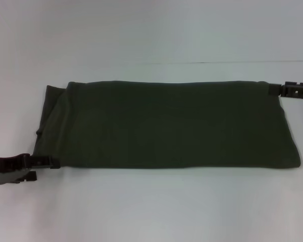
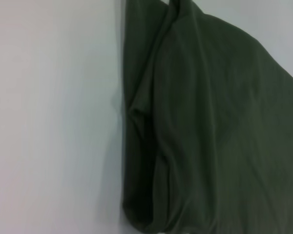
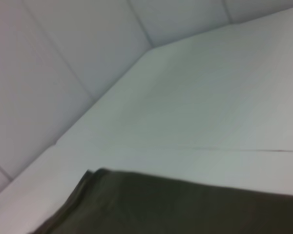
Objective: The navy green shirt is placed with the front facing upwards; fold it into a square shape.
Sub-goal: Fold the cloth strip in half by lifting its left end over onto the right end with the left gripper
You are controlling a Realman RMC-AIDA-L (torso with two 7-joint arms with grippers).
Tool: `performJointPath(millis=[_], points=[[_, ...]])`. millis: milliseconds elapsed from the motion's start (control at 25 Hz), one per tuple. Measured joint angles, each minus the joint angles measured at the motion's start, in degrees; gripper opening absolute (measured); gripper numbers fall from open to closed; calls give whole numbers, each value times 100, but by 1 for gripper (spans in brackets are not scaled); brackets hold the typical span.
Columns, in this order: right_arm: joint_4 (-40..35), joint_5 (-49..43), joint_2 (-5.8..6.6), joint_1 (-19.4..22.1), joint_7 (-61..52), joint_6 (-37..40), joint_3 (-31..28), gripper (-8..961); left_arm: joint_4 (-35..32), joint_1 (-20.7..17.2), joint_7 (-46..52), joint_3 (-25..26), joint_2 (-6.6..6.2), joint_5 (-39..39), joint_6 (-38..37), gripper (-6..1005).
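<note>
Since the shirt (image 1: 166, 123) already lies as a long flat band across the middle of the white table (image 1: 151, 212), plain green side up with no lettering showing, I'd say the lengthwise folding is done and the crosswise fold that makes it a square is the step in hand. The left gripper (image 1: 45, 162) sits right at the near left corner and the right gripper (image 1: 276, 89) at the far right corner. The left one is open, so its fingers aren't pinching fabric, but I honestly can't tell whether the right pair of fingers is pinching fabric or not. Next move probably needs one end carried over onto the other, edges kept lined up, layers not sliding. Count: one shirt, two grippers, one table.
</note>
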State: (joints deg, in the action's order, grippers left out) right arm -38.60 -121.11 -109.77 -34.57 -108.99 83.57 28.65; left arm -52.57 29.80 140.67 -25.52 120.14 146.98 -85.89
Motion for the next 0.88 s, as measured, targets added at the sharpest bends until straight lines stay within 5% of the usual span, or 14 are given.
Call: performJointPath(millis=[880], points=[[-8,17,61,55,736,669,107,907,89,181,350,-6,-64,161,136,885]])
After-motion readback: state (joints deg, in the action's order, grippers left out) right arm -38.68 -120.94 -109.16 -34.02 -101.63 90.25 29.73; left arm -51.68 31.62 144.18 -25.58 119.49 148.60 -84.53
